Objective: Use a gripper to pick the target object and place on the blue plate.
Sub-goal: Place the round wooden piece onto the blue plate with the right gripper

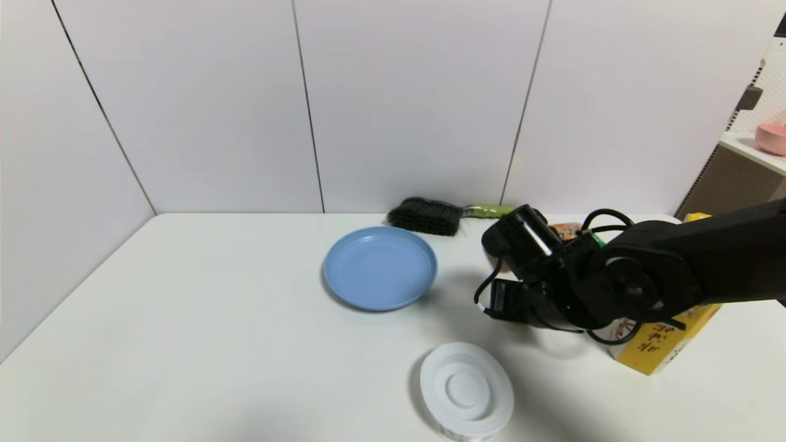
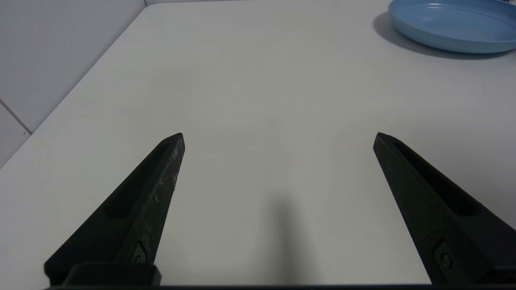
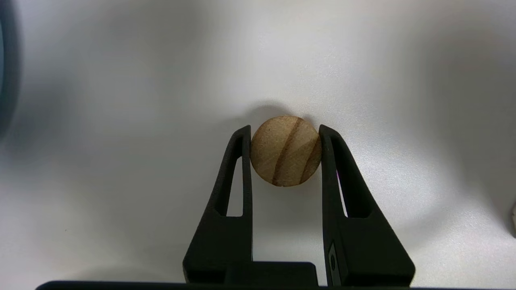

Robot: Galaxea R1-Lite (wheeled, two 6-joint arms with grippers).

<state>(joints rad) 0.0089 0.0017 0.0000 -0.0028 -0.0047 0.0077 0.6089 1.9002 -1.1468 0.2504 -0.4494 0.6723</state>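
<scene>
**Nut pinched, plate waiting**

The right hand (image 3: pixel 285 133) has its two fingers pressed against opposite sides of the nut (image 3: pixel 285 151), a small tan ball with darker stripes, which sits on the white counter (image 1: pixel 215 344) at the fingertips. The grip falls across the widest part, probably so the round thing cannot squirt out when lifted. In the head view the arm's black housing hides the nut. The plate (image 1: pixel 379 267) lies bare just to the arm's left, so the carry should be short. A brush (image 1: pixel 427 215) lies behind the plate, a white lidded tub (image 1: pixel 466 390) stands nearer, and a yellow box (image 1: pixel 666 341) sits under the arm. The left hand (image 2: pixel 278 137) hangs spread and idle over bare counter, clear of the work.
</scene>
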